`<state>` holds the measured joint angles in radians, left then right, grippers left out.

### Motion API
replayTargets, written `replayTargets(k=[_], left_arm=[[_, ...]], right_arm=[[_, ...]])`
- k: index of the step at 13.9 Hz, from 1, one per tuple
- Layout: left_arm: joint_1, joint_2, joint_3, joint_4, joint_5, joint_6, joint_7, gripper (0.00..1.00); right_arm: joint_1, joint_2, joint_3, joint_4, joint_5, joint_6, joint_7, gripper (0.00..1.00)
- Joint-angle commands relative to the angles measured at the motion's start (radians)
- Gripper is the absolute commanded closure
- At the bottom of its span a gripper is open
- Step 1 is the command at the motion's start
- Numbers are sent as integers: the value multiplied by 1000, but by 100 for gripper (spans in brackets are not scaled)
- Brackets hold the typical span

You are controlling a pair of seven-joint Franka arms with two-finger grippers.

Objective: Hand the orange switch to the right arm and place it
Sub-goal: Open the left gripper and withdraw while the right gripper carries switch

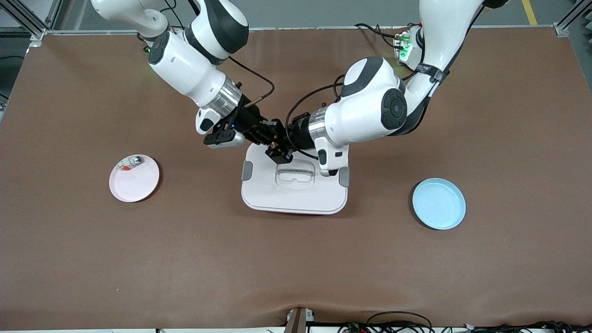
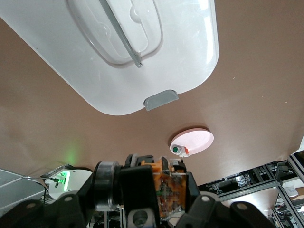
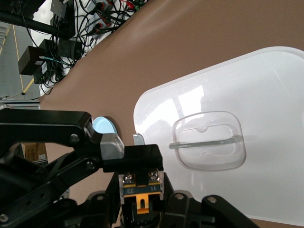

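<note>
The orange switch (image 1: 274, 147) is held in the air over the edge of the white lidded box (image 1: 294, 192) that lies toward the robots' bases. My left gripper (image 1: 279, 153) and my right gripper (image 1: 270, 138) meet on it from opposite ends. In the left wrist view the switch (image 2: 168, 187), its orange face showing, sits clamped in the left gripper (image 2: 164, 195). In the right wrist view the switch (image 3: 141, 186), with two screws and an orange tab, sits between the right gripper's (image 3: 141, 197) jaws, which close against its sides.
A pink plate (image 1: 136, 184) toward the right arm's end holds a small silvery-clear piece (image 1: 134, 161). A blue plate (image 1: 439, 204) lies toward the left arm's end. The box lid (image 2: 118, 57) has a clear handle (image 3: 209, 142). Cables run along the table's edge nearest the front camera.
</note>
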<state>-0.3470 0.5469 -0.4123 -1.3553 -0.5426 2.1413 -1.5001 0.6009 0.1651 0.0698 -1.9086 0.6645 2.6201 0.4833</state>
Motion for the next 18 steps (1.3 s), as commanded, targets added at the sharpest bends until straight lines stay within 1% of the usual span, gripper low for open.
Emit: replayTargets(k=[1,2,3,5,6,8,10,11,12,14,15,17,18], left_arm=[[-6,10,4,28,-14,2,-16,90],[-3,10,4,28,-14,2,-16,53],[-1,7,4,30,-13,2,-9,1],[6,-1,6,30,-11,2,-14,0],[10,-4,6,30,-11,2,-14,0],[13,-31,29,31,-4,0,-12,0],[17,-61,79,31,4,-9,-11,0],[19,-82,110,31,35,-12,-8,0],[19,-96,122,31,89,-12,-8,0],[36,-117,131,30,230,-35,-5,0],[57,-120,127,30,301,-55,9,0],[88,-136,130,27,384,-101,111,0],[115,-148,132,25,410,-150,185,0]], right_arm=[[-4,13,-1,26,20,-11,-14,100],[-4,13,-1,28,20,-12,-14,100],[-4,13,-1,30,20,-12,-12,100],[-6,11,-1,37,20,-20,-12,100],[-6,10,-4,42,20,-44,-12,100],[-36,5,-8,68,9,-141,-15,100],[-84,-9,-8,94,-19,-285,-28,100],[-113,-19,-8,108,-45,-390,-73,100],[-145,-33,-8,127,-72,-505,-141,100],[-228,-39,-10,198,-158,-749,-303,100],[-258,-38,-10,241,-221,-856,-409,100],[-320,-45,-10,267,-357,-972,-651,100],[-347,-59,-10,263,-425,-1009,-773,100]])
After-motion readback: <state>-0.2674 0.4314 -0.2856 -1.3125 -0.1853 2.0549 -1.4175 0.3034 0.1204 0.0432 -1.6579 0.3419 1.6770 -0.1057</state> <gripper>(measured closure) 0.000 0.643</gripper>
